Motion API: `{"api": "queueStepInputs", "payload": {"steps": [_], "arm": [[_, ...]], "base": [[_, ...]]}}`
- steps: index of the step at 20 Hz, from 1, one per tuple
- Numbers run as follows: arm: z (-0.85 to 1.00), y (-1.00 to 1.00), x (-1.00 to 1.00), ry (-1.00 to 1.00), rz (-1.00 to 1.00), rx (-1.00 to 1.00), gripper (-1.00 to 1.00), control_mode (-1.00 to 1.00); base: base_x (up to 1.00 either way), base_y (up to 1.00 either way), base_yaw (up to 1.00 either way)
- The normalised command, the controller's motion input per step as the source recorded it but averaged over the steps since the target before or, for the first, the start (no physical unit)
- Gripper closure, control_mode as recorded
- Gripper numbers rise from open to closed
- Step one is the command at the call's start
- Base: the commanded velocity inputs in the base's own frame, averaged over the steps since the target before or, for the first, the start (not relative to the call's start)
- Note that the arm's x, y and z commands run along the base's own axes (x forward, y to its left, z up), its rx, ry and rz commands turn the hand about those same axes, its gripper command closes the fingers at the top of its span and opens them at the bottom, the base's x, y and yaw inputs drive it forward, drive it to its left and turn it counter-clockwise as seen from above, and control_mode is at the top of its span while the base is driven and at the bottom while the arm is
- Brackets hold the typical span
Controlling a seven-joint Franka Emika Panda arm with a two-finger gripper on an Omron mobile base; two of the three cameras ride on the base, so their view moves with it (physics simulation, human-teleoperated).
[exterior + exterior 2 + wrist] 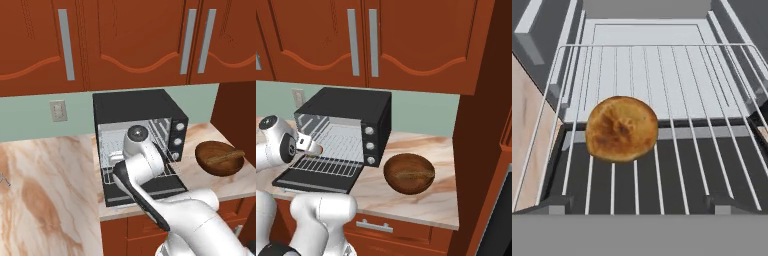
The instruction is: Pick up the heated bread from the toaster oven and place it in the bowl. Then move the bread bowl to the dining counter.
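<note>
The bread [622,129] lies flat on the wire rack [702,100], which is pulled out over the dropped door of the toaster oven [140,107], towards its near left part. The gripper [310,146] hovers above the rack with its jaws spread wide, holding nothing. To grasp cleanly it should centre over the bun, descend until the fingers straddle its edges (not pressing into the wires), then close gently. The bowl [409,173] waits on the counter just right of the oven.
</note>
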Motion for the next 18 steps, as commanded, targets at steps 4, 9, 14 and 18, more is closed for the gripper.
{"api": "queueStepInputs", "payload": {"steps": [4, 9, 14, 18], "arm": [[-0.18, 0.09, 0.69, 0.07, 0.0, -0.03, -1.0, -1.0], [-0.35, 0.06, 0.48, 0.1, 0.0, -0.02, -1.0, -1.0], [-0.38, 0.19, 0.33, 0.09, 0.0, 0.0, -1.0, -1.0], [-0.37, 0.19, 0.03, 0.07, 0.0, 0.0, -1.0, -1.0]], "base": [[0.0, 0.0, 0.0], [0.0, 0.0, 0.0], [0.0, 0.0, 0.0], [0.0, 0.0, 0.0]]}}
